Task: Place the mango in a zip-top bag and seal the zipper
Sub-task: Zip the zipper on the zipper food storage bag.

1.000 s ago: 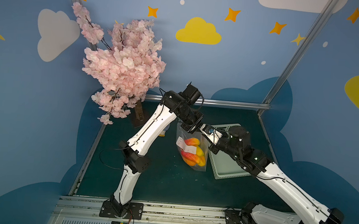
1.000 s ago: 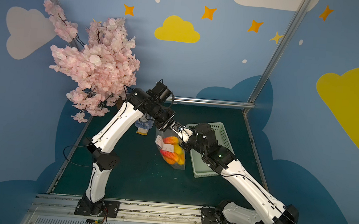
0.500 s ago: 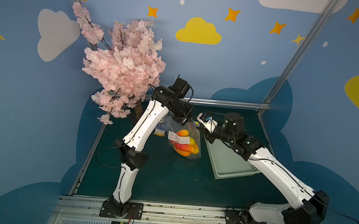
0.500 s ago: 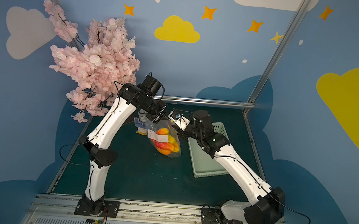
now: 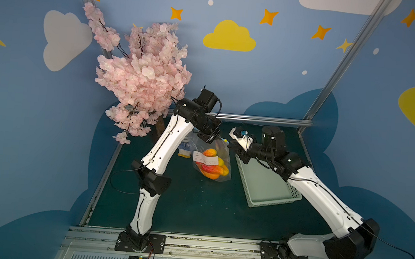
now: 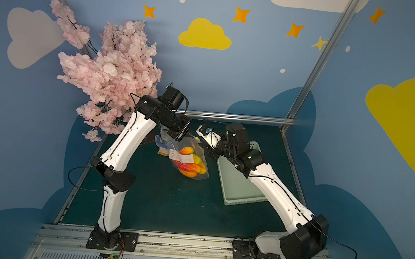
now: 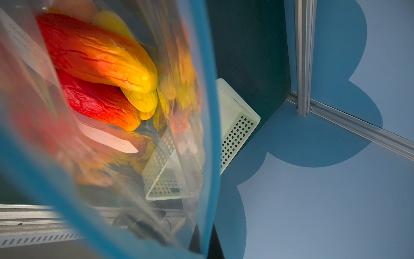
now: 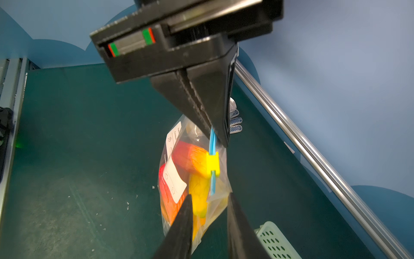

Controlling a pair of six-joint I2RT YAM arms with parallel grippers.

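Above the table (image 5: 182, 209), pinched blue zipper (image 8: 212, 143) of clear, crinkly zip-top bag (image 5: 212, 161) in left claw (image 8: 215, 132); held right claw (image 8: 210, 196) slightly parted, empty; wrinkled red-yellow mango (image 5: 211, 169) inside.

Note the black left gripper (image 8: 216, 132). From its tips runs the light blue zipper (image 8: 212, 140), which carries a yellow slider (image 8: 212, 162). Beyond the black right gripper (image 8: 209, 197), the clear zip-top bag (image 8: 221, 197) shows a white label (image 8: 175, 177) and mangoes (image 8: 190, 159) graded red through orange to yellow. Beside the right gripper, the basket (image 8: 275, 242) is pale green with a dot-hole pattern.
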